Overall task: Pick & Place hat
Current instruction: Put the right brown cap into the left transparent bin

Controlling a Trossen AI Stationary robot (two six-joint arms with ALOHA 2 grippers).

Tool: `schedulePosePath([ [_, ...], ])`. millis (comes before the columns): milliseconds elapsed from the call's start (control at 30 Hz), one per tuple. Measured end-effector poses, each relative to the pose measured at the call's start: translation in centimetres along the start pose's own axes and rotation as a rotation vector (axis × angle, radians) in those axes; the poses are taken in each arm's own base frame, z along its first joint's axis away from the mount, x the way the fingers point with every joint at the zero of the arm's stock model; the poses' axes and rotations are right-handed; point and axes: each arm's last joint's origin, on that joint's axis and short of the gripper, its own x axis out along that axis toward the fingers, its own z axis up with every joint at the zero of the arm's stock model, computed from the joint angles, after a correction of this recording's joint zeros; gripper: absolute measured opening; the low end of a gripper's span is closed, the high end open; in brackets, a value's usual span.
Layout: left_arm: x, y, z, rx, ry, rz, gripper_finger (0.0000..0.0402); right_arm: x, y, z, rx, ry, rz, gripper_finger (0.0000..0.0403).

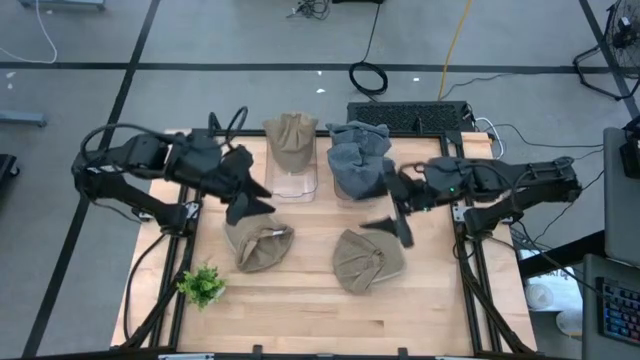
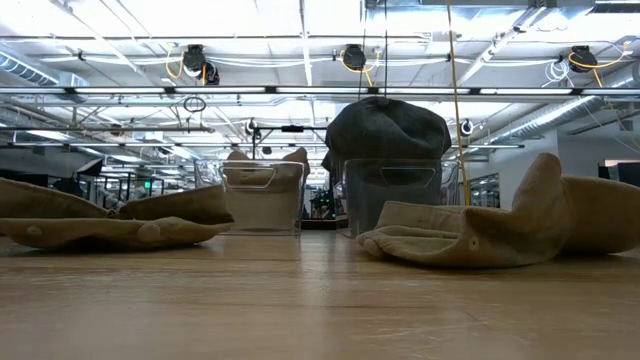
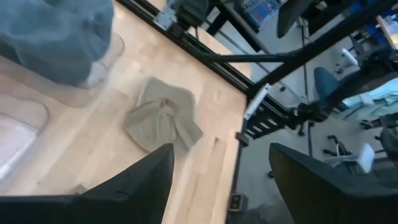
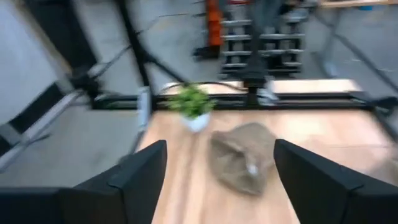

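Lying flat on the wooden surface (image 1: 300, 300), two tan hats sit apart: one (image 1: 258, 245) left of centre, one (image 1: 367, 261) right of it. Behind them two clear bins hold a tan hat (image 1: 291, 142) and grey hats (image 1: 358, 160). A small green plant (image 1: 202, 285) stands near the front left edge. Both grippers, left (image 1: 247, 203) and right (image 1: 393, 225), hover with jaws spread, empty; the front stays open.
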Motion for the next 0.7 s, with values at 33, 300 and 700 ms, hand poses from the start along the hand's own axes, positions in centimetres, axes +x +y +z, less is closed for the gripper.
schedulePosePath([
  [33,0.0,-0.3,-0.3,-0.006,0.002,-0.002,0.0266,-0.2,0.4,-0.1,-0.009,0.007,0.025,0.0289],
  [300,1.1,-2.5,-1.8,-0.073,0.037,-0.047,0.0250,-0.9,4.4,-2.5,-0.065,0.204,0.136,0.0288],
  [700,1.0,-4.5,-3.6,-0.063,0.062,-0.089,0.0262,-0.2,10.5,-5.6,0.159,0.375,0.163,0.0266],
])
